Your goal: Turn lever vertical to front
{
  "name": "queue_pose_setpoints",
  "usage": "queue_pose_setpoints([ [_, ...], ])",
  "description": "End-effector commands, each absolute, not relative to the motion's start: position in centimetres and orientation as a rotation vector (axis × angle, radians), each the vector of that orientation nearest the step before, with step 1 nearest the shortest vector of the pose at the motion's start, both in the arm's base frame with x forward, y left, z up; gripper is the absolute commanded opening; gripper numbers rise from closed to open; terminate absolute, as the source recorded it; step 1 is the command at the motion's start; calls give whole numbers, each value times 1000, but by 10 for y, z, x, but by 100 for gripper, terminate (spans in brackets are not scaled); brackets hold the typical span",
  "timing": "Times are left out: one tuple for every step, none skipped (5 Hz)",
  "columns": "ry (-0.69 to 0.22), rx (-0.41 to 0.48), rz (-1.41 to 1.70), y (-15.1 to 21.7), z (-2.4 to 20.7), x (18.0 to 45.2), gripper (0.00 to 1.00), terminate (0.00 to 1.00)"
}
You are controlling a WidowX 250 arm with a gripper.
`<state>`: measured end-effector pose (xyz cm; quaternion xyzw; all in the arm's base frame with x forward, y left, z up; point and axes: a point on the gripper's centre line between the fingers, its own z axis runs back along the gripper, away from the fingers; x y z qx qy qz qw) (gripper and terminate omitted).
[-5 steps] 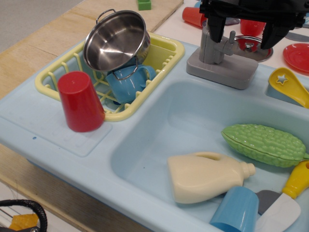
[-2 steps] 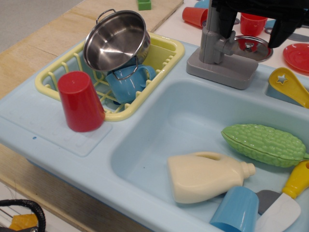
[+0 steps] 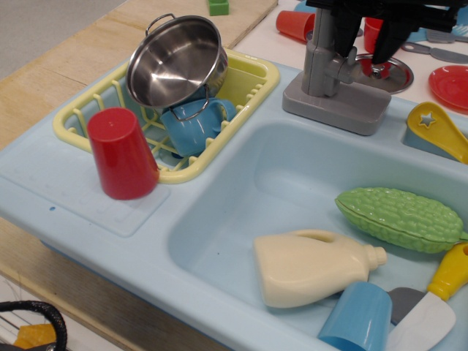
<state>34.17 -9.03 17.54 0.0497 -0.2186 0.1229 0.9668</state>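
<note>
Red cup (image 3: 121,153) stands upside down beside the yellow rack (image 3: 248,77), which holds a steel pot (image 3: 177,60) and a blue mug (image 3: 194,123). Bottle (image 3: 314,267) lies in the sink (image 3: 241,212). Lever (image 3: 344,64) juts from the grey faucet (image 3: 333,91) behind the basin. Gripper (image 3: 354,33) straddles it, jaws apart, one finger each side. Green gourd (image 3: 401,218) lies at right.
</note>
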Motion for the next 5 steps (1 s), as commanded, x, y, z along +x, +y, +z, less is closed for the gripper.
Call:
queue_pose_setpoints([
  [-455, 62, 294, -86, 187, 335, 0, 0],
  [-416, 55, 336, -81, 181, 324, 0, 0],
  [-381, 40, 383, -74, 173, 311, 0, 0],
  [-370, 30, 419, -71, 169, 299, 0, 0],
  [-346, 14, 444, -68, 161, 294, 0, 0],
])
